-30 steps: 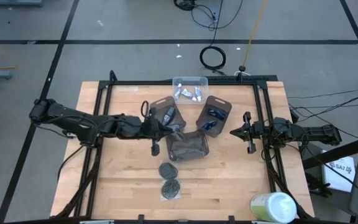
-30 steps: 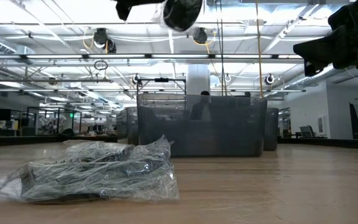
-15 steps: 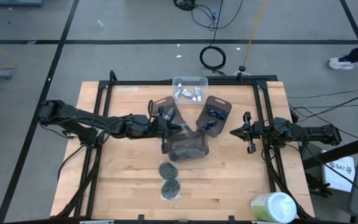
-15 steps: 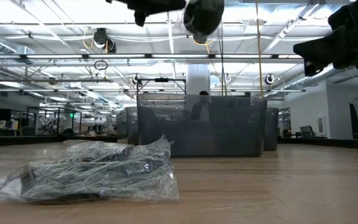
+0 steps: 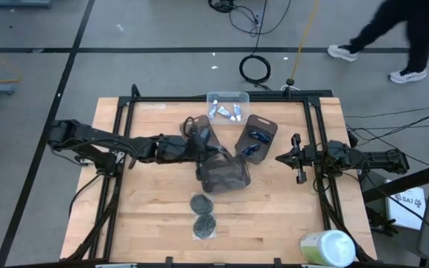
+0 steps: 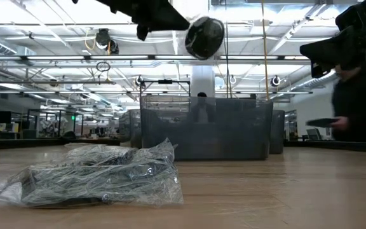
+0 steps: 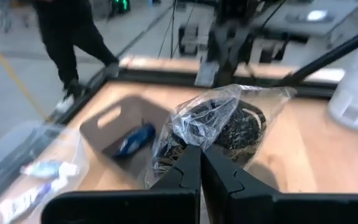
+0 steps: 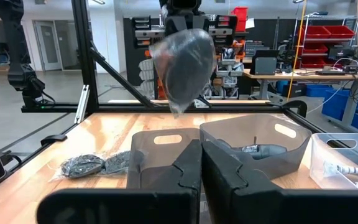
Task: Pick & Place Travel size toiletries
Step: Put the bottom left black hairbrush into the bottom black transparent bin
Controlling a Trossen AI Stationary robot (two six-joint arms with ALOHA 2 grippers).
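My left gripper (image 7: 201,167) is shut on a clear plastic bag holding a dark-grey round disc (image 7: 232,124). It is high above the table, over the left rim of the near smoky-grey tray (image 5: 226,176). The low view shows the disc (image 6: 204,37) hanging beside the gripper (image 6: 161,14). Two more bagged discs (image 5: 202,214) lie flat on the table nearer me. White tubes (image 5: 226,112) lie in the clear tray, dark-blue bottles (image 5: 253,141) in a smoky tray. My right gripper (image 5: 295,158) is shut and waits at the table's right. My left gripper pinches the plastic bag at its edge (image 7: 188,142) between its two fingers, coming level from the table's left. The bag with its disc is lifted clear and sticks out past the fingertips, tilted, with the loose plastic crumpled around the disc.
A third smoky tray (image 5: 198,134) sits partly under my left arm. The big pale-green-and-white container (image 5: 328,247) stands at the near right corner. A black frame (image 5: 222,97) runs along the far edge. A person (image 5: 393,33) walks on the floor beyond the table.
My left gripper has carried the bagged disc toward the table's right, from beside the near smoky tray to over its left rim, and the disc now hangs a little lower. A person has walked into view beyond the far edge.
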